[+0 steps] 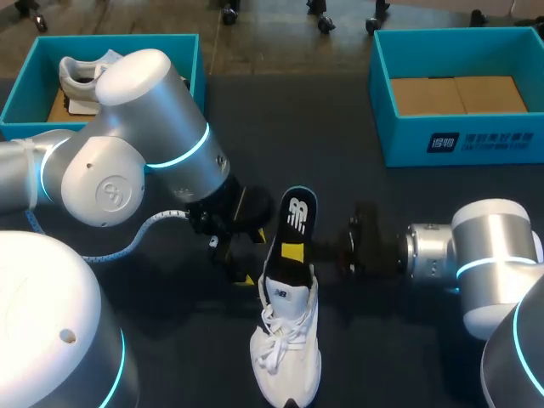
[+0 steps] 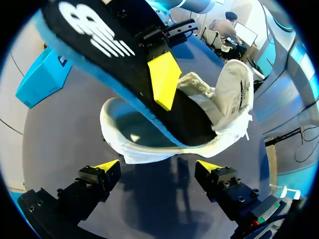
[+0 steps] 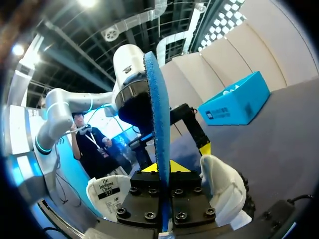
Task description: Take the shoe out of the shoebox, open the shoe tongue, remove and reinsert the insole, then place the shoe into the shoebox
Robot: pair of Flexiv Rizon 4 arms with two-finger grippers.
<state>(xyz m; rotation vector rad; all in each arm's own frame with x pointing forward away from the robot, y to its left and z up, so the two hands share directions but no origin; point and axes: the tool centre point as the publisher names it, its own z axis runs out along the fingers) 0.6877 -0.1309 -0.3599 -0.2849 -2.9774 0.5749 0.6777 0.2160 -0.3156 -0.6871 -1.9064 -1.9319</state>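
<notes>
On table (image 1: pixel 289 119): right end effector (image 1: pixel 293 252) pinches insole (image 1: pixel 297 217) mid-length; likely light, floppy. Left end effector (image 2: pixel 157 167) spread, soft shoe (image 1: pixel 287 348) ahead; steady at heel collar.

Silver-white arms (image 1: pixel 127 153), cyan light rings (image 1: pixel 185 156), black screw-studded grippers (image 2: pixel 158 167), yellow tips (image 2: pixel 106 166).

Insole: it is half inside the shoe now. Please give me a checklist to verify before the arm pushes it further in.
1. Right gripper shut on the insole: ok, both fingers clamp it.
2. Front end of the insole inside the shoe: ok, it sits in the opening; the rear end sticks out, raised.
3. Tongue away from the opening: ok, it is folded back.
4. Left gripper steadying the shoe: not ok, it is open beside the shoe and touches nothing.
5. Insole flat on the shoe's bottom: cannot tell, hidden inside.
</notes>
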